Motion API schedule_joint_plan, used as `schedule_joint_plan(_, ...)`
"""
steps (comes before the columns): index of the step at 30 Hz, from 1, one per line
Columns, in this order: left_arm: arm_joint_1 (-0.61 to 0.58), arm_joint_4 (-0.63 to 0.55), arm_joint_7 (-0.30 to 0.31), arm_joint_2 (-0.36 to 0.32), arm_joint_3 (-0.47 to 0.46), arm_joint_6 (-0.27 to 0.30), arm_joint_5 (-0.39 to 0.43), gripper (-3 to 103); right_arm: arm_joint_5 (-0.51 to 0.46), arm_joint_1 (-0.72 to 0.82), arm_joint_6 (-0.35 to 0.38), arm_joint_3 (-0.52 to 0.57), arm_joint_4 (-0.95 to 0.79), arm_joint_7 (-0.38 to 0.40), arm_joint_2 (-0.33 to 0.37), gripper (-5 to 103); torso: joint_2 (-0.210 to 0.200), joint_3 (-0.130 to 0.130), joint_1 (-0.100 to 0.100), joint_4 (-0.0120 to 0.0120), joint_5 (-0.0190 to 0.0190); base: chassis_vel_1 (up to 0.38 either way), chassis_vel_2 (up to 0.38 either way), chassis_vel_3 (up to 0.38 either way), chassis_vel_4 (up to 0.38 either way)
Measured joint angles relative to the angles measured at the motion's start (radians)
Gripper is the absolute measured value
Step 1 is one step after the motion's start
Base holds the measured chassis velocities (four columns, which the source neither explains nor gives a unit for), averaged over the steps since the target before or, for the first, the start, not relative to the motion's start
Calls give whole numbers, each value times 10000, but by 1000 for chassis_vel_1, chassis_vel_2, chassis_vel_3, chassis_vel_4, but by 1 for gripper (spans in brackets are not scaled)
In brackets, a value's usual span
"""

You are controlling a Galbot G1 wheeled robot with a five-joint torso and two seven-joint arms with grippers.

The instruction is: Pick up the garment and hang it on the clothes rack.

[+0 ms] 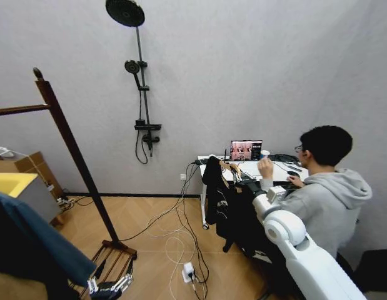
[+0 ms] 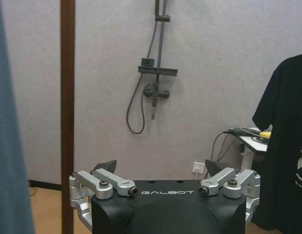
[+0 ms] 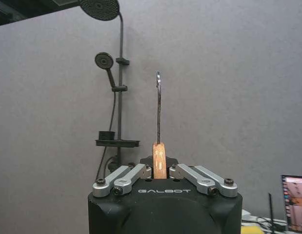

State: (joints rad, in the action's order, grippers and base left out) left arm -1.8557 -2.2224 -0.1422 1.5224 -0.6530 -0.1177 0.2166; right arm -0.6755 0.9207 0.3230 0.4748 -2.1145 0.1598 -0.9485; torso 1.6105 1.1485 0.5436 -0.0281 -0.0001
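The garment (image 1: 214, 187), a black top on a pale wooden hanger (image 3: 159, 157), hangs in the air in front of the desk. My right gripper (image 1: 244, 181) is stretched out ahead and is shut on the hanger's neck (image 3: 159, 168), with the metal hook (image 3: 158, 107) standing straight up. The same black garment (image 2: 285, 146) shows at the edge of the left wrist view. The clothes rack (image 1: 74, 156) stands to the left, its dark post (image 2: 68, 97) leaning in my view and its bar (image 1: 18, 110) running off the left edge. My left gripper (image 1: 109, 289) hangs low and open (image 2: 160, 168).
A blue coat (image 1: 30, 244) hangs on the rack at the lower left. A person (image 1: 327, 187) sits at a white desk (image 1: 256, 169) with a laptop. Cables and a power strip (image 1: 188, 272) lie on the wood floor. A shower fixture (image 1: 143, 94) is on the wall.
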Motion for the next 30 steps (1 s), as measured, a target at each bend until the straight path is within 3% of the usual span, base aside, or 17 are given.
schedule_joint_plan(19,0,0,0,0,0,0,0,100,-279,205,232,131,-627,-257,189,10,0,0,-1,-1,1,126,119,127,122)
schedule_joint_plan(30,0,0,0,0,0,0,0,100,-1210,302,431,556,-1121,-343,499,10,-1,1,0,0,1,132,128,119,124)
